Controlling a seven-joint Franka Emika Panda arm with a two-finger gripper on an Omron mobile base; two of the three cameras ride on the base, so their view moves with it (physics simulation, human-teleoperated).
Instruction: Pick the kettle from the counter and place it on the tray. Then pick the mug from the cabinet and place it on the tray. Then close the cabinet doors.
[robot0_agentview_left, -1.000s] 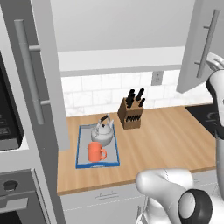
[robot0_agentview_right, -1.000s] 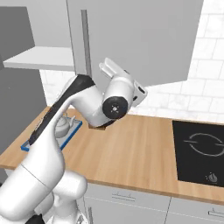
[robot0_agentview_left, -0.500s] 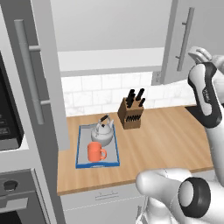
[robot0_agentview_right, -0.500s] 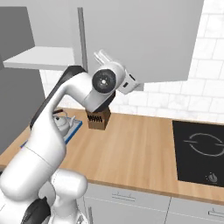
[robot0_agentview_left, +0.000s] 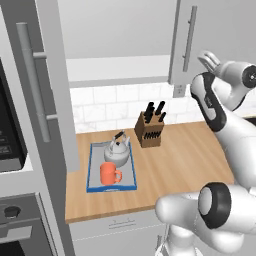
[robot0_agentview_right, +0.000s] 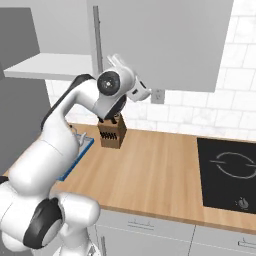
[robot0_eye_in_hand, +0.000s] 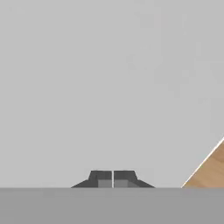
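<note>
The silver-grey kettle (robot0_agentview_left: 117, 152) and the orange mug (robot0_agentview_left: 108, 174) both stand on the blue-rimmed tray (robot0_agentview_left: 92, 170), which lies on the wooden counter (robot0_agentview_left: 185, 160). The cabinet's left door (robot0_agentview_left: 37, 85) stands wide open, showing the pale shelf (robot0_agentview_left: 117, 70). Its right door (robot0_agentview_left: 192, 37) is swung nearly flat across the front. My gripper (robot0_agentview_left: 208, 59) is up against that right door's face, near its lower edge. In the hand view the gripper (robot0_eye_in_hand: 113, 178) is shut with nothing between its fingertips, facing the plain grey door panel (robot0_eye_in_hand: 109, 87).
A wooden knife block (robot0_agentview_left: 150, 131) stands at the back of the counter, right of the tray. A black stovetop (robot0_agentview_right: 231, 172) lies at the counter's right end. The right door's bar handle (robot0_agentview_right: 96, 45) hangs just left of my hand. An oven column (robot0_agentview_left: 10, 150) stands at the far left.
The right cabinet door has swung from partly open to nearly shut, with my hand moving left along with it. Kettle, mug and tray have not moved.
</note>
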